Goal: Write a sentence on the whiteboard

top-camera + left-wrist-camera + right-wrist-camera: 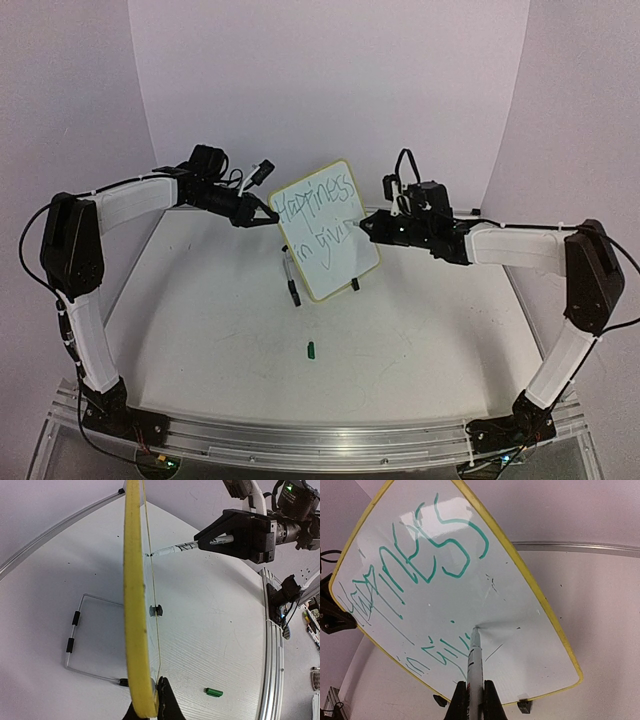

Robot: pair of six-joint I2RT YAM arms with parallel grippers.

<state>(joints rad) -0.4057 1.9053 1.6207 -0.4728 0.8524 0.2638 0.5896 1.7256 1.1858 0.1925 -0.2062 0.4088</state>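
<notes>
Wide white table [200, 300] around yellow-rimmed whiteboard [322, 232]

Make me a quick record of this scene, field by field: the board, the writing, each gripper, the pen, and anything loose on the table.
whiteboard: yellow-rimmed, standing tilted, wire stand behind it
sentence: green, "Happiness" above "in giv", unfinished
left gripper: shut on whiteboard's edge
right gripper: shut on marker, tip touching the board
green cap: loose on table, near side of board

Whiteboard [326, 232] blocks centre, green cap [311, 349] nearer
</notes>
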